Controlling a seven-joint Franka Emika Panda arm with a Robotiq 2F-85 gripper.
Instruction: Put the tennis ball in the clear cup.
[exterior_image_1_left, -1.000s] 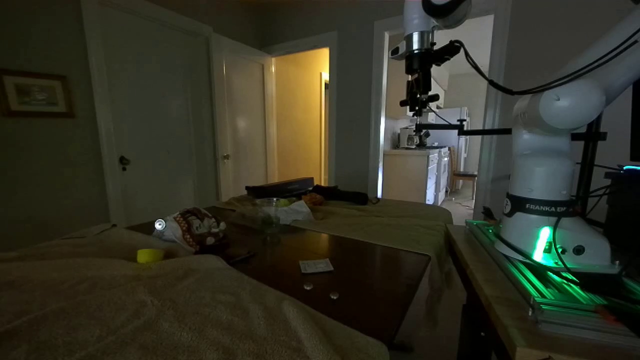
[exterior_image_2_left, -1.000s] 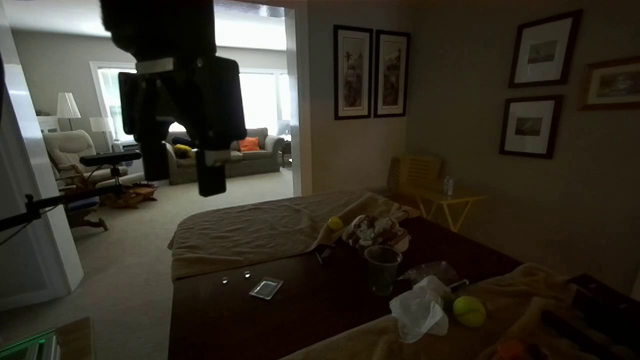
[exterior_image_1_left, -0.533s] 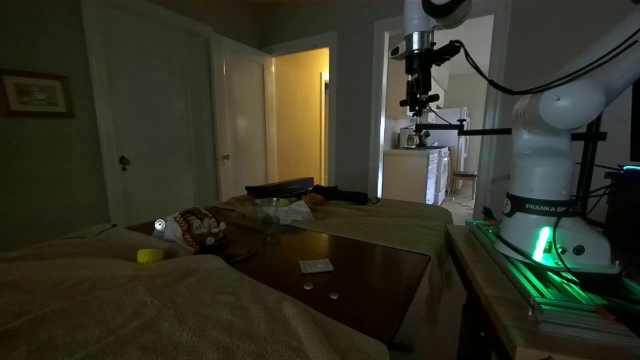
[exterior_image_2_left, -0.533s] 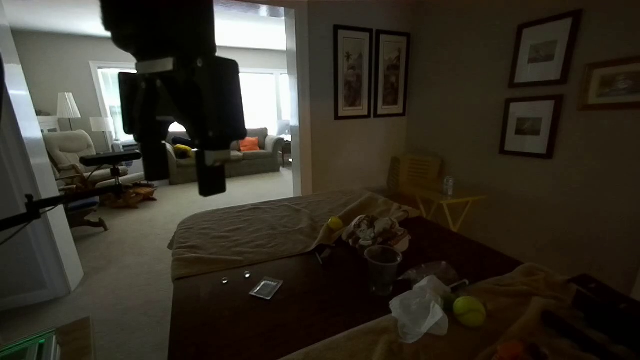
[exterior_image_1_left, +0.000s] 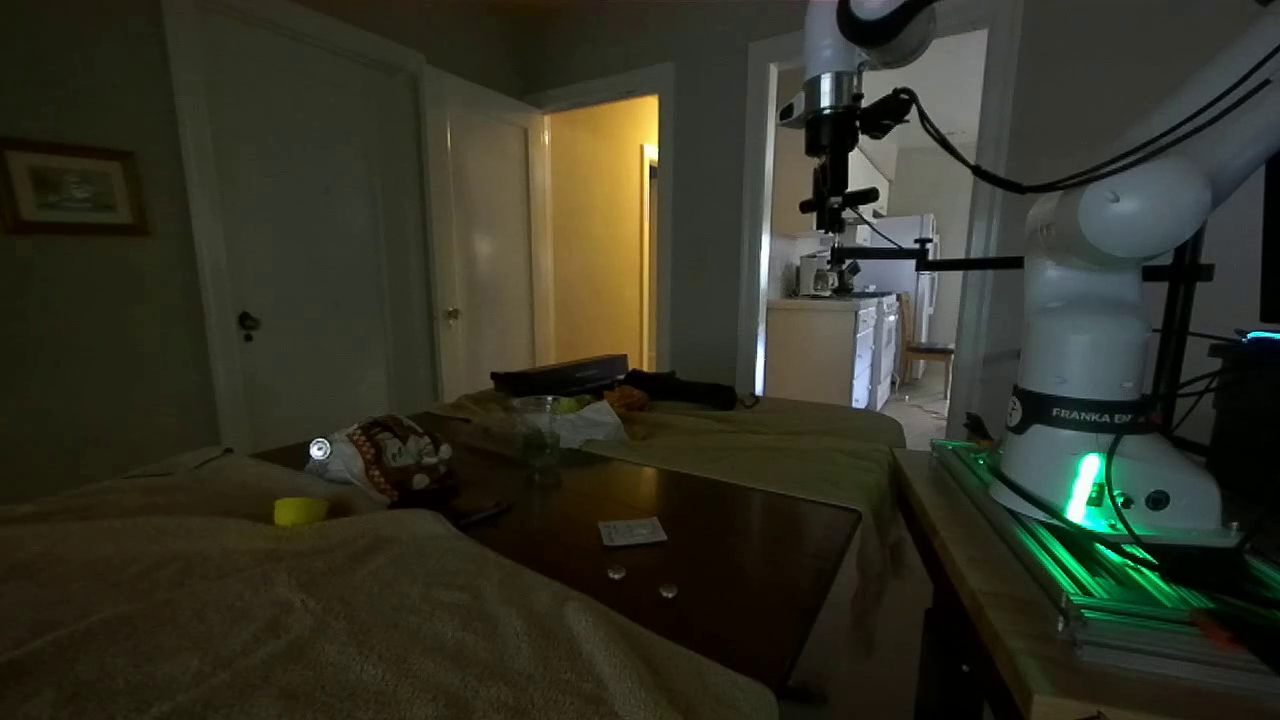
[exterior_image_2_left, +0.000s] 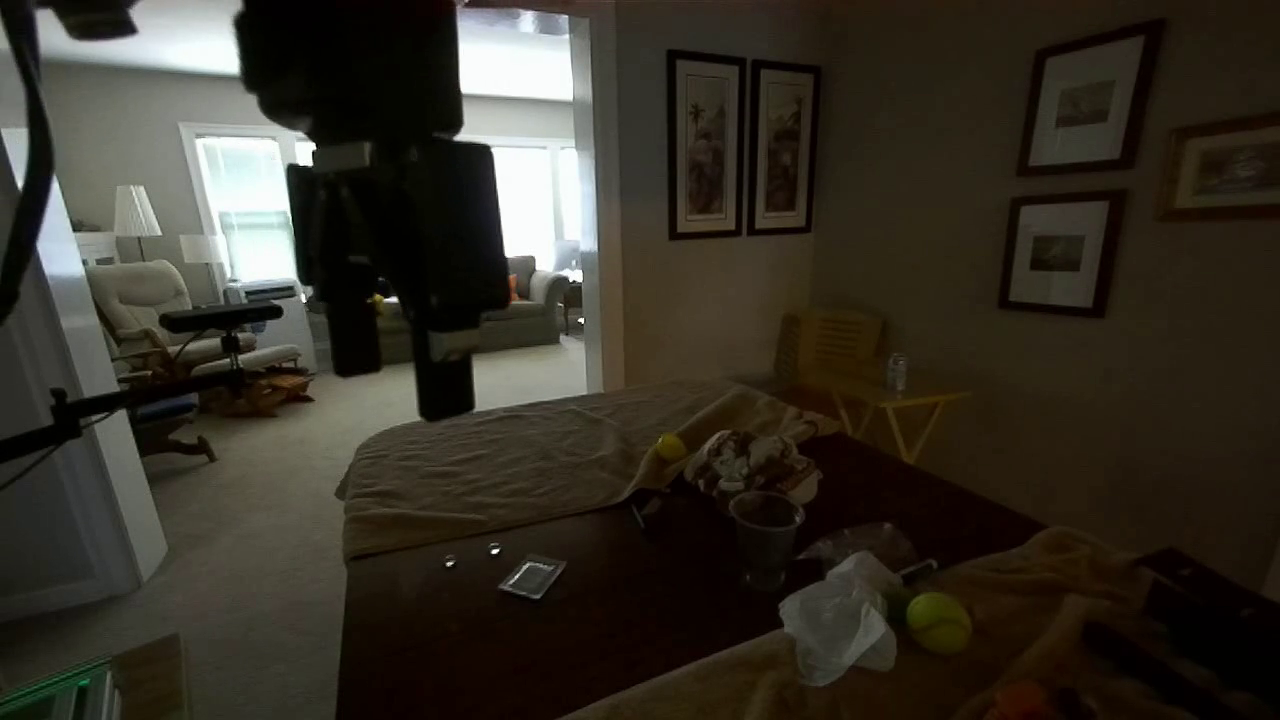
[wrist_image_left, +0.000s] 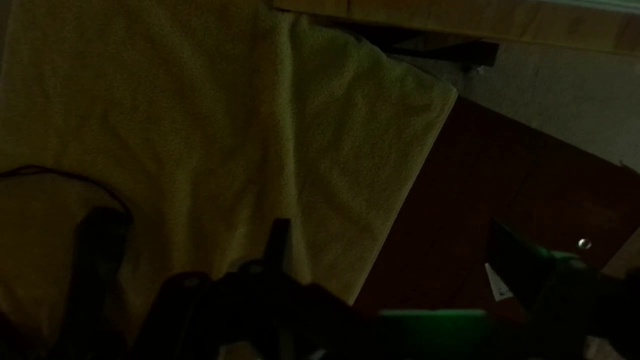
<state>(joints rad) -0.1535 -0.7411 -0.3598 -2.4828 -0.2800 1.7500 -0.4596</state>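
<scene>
Dim light falls across a dark wooden table, partly draped in tan cloths, with framed pictures on the walls beyond. In an exterior view the tennis ball lies on the cloth at near right, just beside crumpled white plastic, a darker green object tucked between the two. The clear cup stands upright on the wood, left of the ball and farther off. Beyond the cup rests a patterned bundle and, just left of that on the far cloth, a yellow object. A flat packet and two small clear discs lie on the wood at left. High at left hangs the gripper, its fingers spread with open air between the tips, well apart from ball and cup. In the wrist view the fingers stand parted likewise, above cloth and dark wood. In an exterior view the white robot arm rises at right, its base lit green.
</scene>
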